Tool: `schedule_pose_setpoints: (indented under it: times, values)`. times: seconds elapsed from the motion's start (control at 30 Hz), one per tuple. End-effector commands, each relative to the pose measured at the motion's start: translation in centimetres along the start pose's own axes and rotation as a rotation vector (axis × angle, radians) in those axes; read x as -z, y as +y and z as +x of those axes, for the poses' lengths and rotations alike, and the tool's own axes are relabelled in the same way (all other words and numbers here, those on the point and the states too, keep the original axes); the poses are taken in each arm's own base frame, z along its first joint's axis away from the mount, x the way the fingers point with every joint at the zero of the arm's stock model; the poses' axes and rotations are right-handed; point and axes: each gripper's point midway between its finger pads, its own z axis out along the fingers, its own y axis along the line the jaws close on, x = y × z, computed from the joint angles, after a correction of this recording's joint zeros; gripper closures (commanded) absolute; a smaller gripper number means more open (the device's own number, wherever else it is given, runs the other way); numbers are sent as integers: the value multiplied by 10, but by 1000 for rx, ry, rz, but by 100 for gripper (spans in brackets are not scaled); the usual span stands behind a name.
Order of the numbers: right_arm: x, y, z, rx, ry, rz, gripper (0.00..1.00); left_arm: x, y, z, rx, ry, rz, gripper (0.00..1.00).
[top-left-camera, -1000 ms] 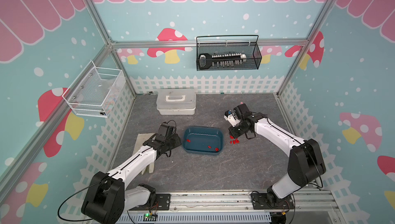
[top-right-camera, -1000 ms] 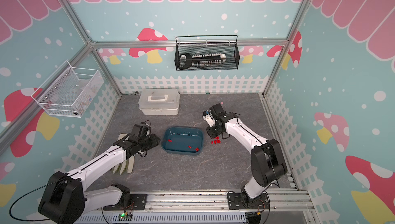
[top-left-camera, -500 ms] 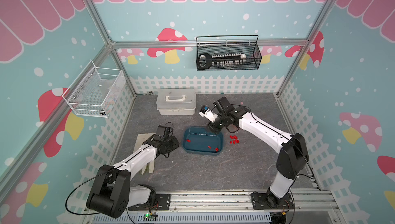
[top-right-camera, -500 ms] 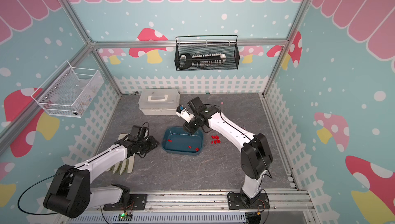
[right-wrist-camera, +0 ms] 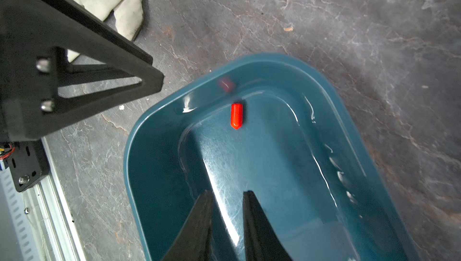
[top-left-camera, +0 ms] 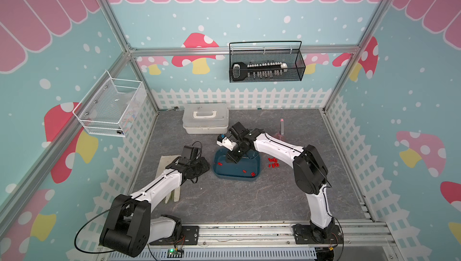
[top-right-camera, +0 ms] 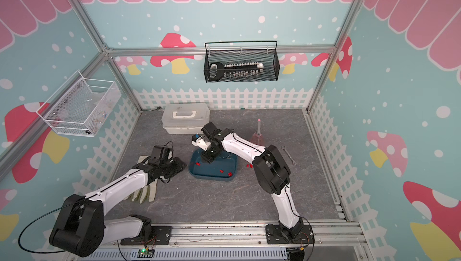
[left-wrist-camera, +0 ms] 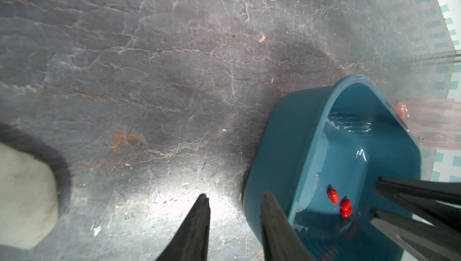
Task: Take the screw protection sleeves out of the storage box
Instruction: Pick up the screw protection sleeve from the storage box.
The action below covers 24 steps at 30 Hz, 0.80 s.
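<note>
1. In both top views, centre frame: the right gripper (top-left-camera: pixel 230 158) (top-right-camera: pixel 208 157) has swung from the red heap of screw protection sleeves (top-left-camera: pixel 273 162) on the table (top-left-camera: pixel 224 202) back over the storage box (top-left-camera: pixel 237 178) (top-right-camera: pixel 212 176). Four sleeves (top-left-camera: pixel 244 171) remain inside.
2. Left wrist view, lower centre: left gripper (left-wrist-camera: pixel 234 197) parted and empty, just beside the box wall (left-wrist-camera: pixel 287 135).
3. Right wrist view, bottom centre: right gripper (right-wrist-camera: pixel 227 192) slightly parted, nothing between its fingers, above the box floor. One sleeve (right-wrist-camera: pixel 236 115) lies ahead. Judged: drop-off finished, next pick starting.
</note>
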Motion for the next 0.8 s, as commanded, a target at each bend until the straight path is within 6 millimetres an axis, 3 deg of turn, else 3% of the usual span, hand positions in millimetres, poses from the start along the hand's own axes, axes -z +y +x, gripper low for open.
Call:
schedule_pose_setpoints:
  times: [0.0, 0.2, 0.77]
  values:
    - [-17, 3, -9, 5, -6, 10, 73, 3, -2, -3, -2, -18, 21, 62]
    - [-39, -7, -9, -28, -5, 43, 70, 7, -4, -4, -8, -36, 29, 61]
    - [-74, -14, -6, -37, 7, 54, 66, 8, -5, -4, -12, -36, 31, 60]
